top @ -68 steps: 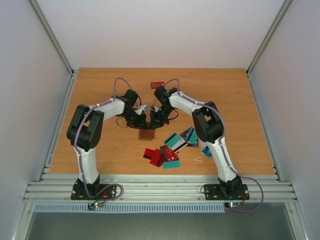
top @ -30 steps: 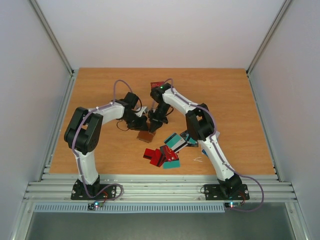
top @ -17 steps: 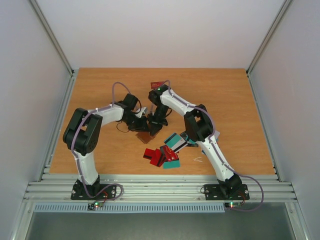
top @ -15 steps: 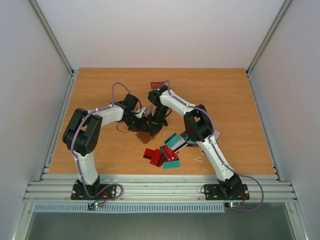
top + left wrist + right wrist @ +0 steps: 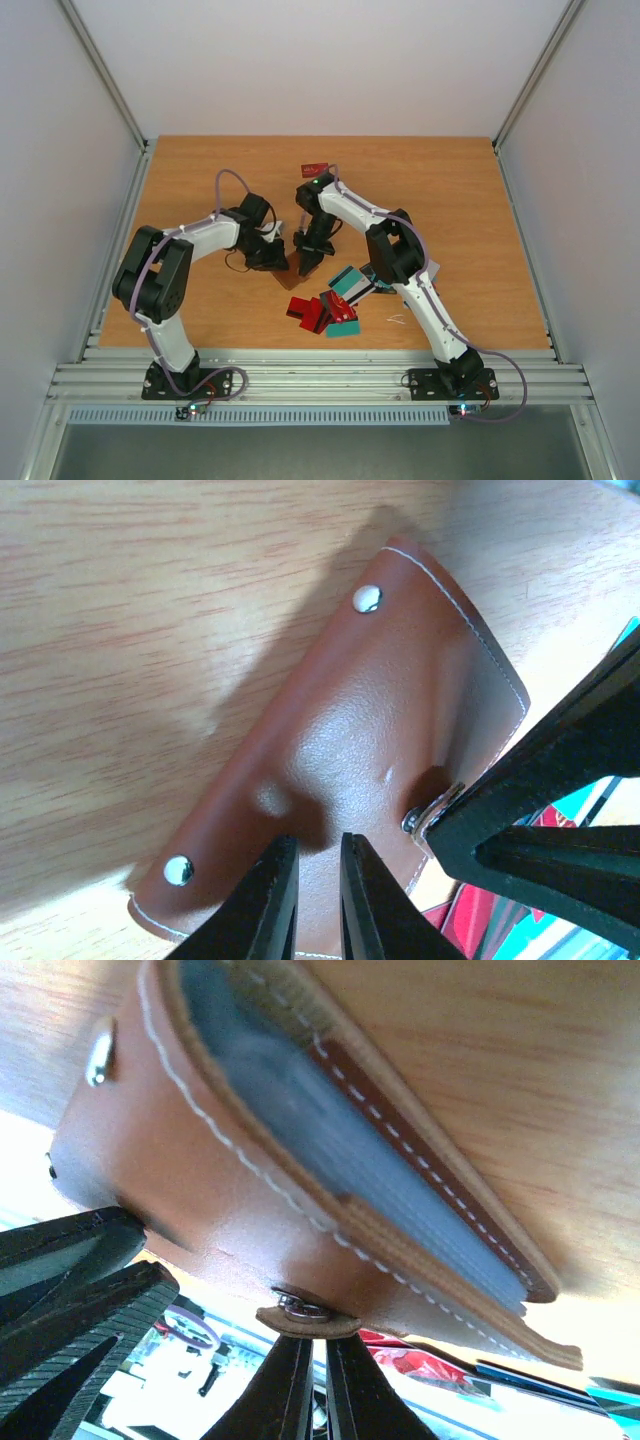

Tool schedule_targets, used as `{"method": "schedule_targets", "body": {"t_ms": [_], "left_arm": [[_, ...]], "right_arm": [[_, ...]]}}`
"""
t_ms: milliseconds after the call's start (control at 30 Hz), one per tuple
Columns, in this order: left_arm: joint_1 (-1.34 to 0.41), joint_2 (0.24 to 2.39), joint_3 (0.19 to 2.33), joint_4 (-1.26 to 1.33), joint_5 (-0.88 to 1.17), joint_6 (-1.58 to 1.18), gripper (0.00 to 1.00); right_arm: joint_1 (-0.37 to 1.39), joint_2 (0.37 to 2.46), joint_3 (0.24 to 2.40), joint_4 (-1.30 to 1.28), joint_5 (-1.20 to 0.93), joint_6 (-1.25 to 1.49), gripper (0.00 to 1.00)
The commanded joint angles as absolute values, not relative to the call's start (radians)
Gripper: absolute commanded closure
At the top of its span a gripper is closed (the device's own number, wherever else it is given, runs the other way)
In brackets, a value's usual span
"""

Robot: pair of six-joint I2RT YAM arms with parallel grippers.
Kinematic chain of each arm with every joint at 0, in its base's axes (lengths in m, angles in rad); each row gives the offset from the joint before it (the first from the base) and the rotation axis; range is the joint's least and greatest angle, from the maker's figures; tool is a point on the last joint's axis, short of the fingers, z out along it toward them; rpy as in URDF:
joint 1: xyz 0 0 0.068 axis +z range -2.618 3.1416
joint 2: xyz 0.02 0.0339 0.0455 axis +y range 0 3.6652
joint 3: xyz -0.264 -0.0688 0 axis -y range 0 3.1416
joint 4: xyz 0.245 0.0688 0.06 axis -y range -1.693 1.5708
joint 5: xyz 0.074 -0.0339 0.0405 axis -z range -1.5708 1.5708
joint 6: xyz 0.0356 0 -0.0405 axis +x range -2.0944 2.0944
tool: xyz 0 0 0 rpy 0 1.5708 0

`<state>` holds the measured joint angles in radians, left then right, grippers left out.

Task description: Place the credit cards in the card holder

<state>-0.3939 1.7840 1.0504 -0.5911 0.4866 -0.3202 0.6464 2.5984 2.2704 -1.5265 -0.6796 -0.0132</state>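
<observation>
The card holder (image 5: 370,730) lies mid-way across the table (image 5: 450,200), just behind the loose credit cards (image 5: 325,312). The right gripper (image 5: 312,1355) pinches its snap tab (image 5: 305,1317); the left gripper (image 5: 318,870) stands barely parted over the leather. Advised: lift the tab steadily while the left pins the body.

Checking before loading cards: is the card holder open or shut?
Shut: the card holder is still folded over in the right wrist view, blue inside showing only at the end.

No text, brand, number or sign can be read anywhere. The cards (image 5: 318,312) are too small to show print, and the holder (image 5: 350,730) has plain leather.
</observation>
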Motion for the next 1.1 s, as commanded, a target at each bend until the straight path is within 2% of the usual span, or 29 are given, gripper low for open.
{"method": "schedule_targets", "body": {"t_ms": [0,567,800,1067], "left_arm": [[-0.393,1.863,1.025,-0.588,0.473,-0.276,0.85],[-0.414,1.925,1.032,-0.597,0.425,-0.273,0.88],[-0.414,1.929,1.032,-0.601,0.416,-0.273,0.88],[-0.416,1.929,1.037,-0.604,0.420,-0.273,0.88]], "right_arm": [[0.667,2.621,2.213,-1.359,-0.657,-0.015,0.93],[0.667,2.541,2.201,-1.257,-0.715,-0.028,0.93],[0.665,2.453,2.091,-1.162,-0.704,-0.019,0.92],[0.664,2.485,2.073,-1.178,-0.683,-0.012,0.92]]}}
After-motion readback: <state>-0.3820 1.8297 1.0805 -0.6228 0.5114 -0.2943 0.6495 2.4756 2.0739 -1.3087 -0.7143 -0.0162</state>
